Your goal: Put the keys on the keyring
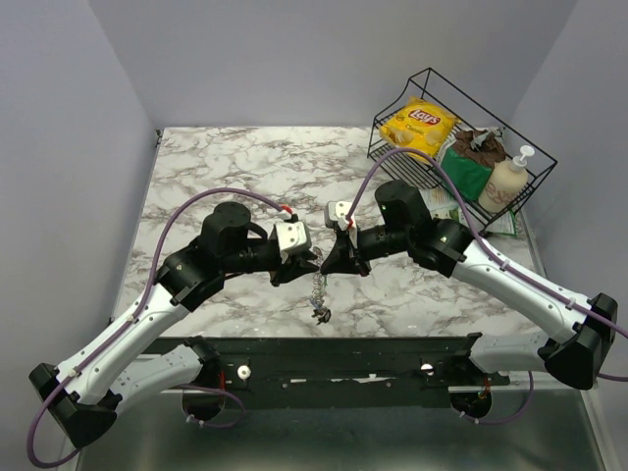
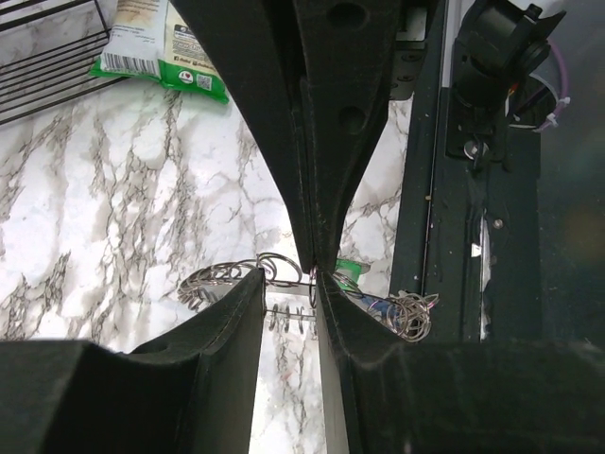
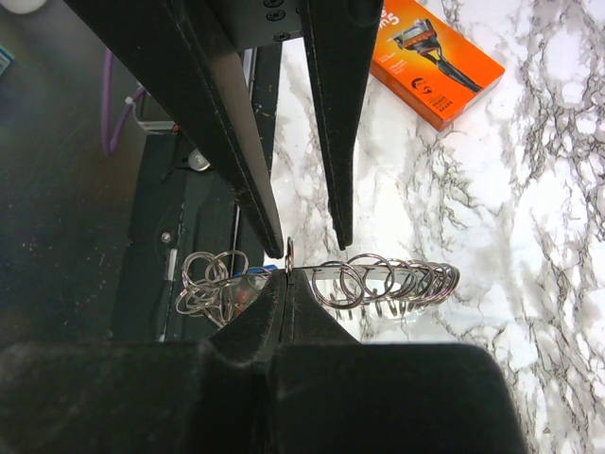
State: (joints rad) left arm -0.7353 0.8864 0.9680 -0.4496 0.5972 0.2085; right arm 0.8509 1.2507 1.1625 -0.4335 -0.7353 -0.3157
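Operator: Keyring (image 1: 319,290), where is it now?
Observer: It is hanging between the two arms, near the front edge of the marble table (image 1: 226,167); the right gripper (image 3: 285,280) is pinching one ring of it with jaws fully closed, so the chain is dangling freely below the grip and is not sliding away.
Operator: And the left gripper (image 2: 288,286)?
Observer: Its jaws are standing narrowly apart, one on each side of a ring, not pressing anything that I can see; I am judging that it is preparing a second hold, because a ring needs two holds for opening.
Operator: And the keys (image 2: 352,272)?
Observer: One green head is showing just beside the right fingertips, among the loops; whether it is already threaded, I cannot tell.
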